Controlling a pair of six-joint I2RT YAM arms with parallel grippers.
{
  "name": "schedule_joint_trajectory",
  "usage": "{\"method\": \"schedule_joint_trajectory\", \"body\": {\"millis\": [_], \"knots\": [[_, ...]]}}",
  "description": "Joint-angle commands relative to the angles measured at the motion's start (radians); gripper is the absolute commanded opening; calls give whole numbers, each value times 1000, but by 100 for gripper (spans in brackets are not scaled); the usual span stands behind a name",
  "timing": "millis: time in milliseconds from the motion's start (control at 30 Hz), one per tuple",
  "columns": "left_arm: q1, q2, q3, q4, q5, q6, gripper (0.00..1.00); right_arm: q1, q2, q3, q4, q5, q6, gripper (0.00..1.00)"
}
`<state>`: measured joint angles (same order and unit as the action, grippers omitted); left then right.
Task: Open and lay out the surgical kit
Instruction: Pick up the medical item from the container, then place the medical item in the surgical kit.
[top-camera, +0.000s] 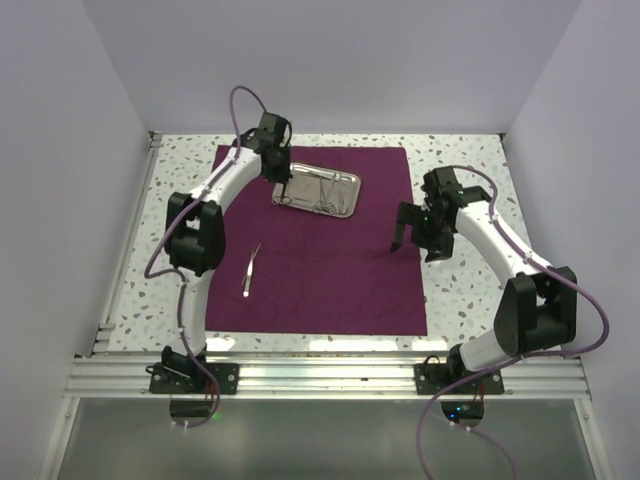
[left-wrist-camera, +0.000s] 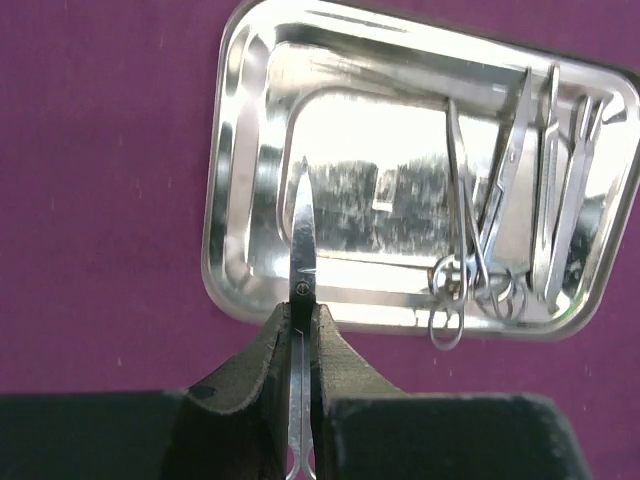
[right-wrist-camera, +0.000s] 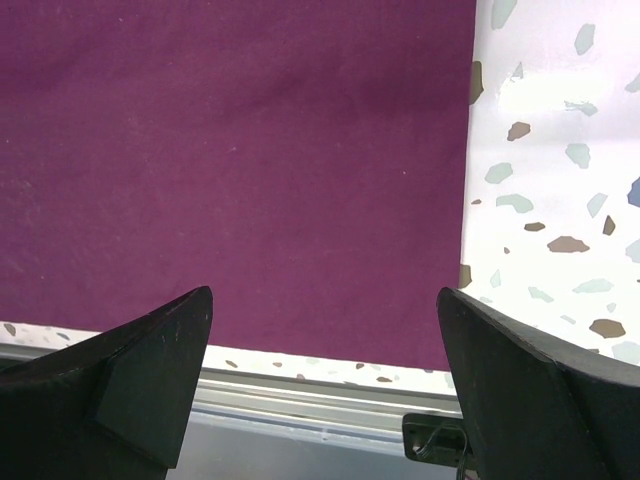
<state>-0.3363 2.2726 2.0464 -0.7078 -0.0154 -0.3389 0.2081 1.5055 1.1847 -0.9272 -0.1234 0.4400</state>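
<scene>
The plum cloth wrap (top-camera: 320, 270) lies spread flat on the table. At its far middle stands the steel tray (top-camera: 318, 192). In the left wrist view several ring-handled instruments (left-wrist-camera: 500, 230) lie in the right part of the tray (left-wrist-camera: 225, 200). My left gripper (left-wrist-camera: 302, 315) is shut on slim silver scissors (left-wrist-camera: 303, 240), their blades pointing out over the tray's near left corner. Silver tweezers (top-camera: 250, 270) lie on the cloth's left part. My right gripper (top-camera: 412, 240) hovers open over the cloth's right side (right-wrist-camera: 240, 150), holding nothing.
Speckled tabletop (right-wrist-camera: 550, 150) shows around the cloth. An aluminium rail (top-camera: 320, 375) runs along the near edge with both arm bases on it. White walls enclose the left, right and back.
</scene>
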Motion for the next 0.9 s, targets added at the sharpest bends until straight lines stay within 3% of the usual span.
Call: {"method": "schedule_joint_trajectory", "body": {"millis": [0, 100, 300, 533, 767, 867], "knots": [[-18, -181, -223, 63, 11, -78, 0, -3, -44, -4, 7, -19, -15, 98], [-58, -353, -421, 125, -11, -150, 0, -4, -56, 3, -1, -9, -17, 98], [-200, -534, -684, 214, -98, -281, 0, -4, -74, -2, -21, 8, -24, 98], [-300, -564, -781, 198, -165, -388, 0, -3, -87, -34, -30, 10, -37, 98], [-337, -544, -868, 235, -121, -433, 0, -3, -87, -25, -61, 30, -43, 98], [-340, -513, -867, 209, -58, -428, 21, -3, -88, -33, -58, 39, -40, 99]]}}
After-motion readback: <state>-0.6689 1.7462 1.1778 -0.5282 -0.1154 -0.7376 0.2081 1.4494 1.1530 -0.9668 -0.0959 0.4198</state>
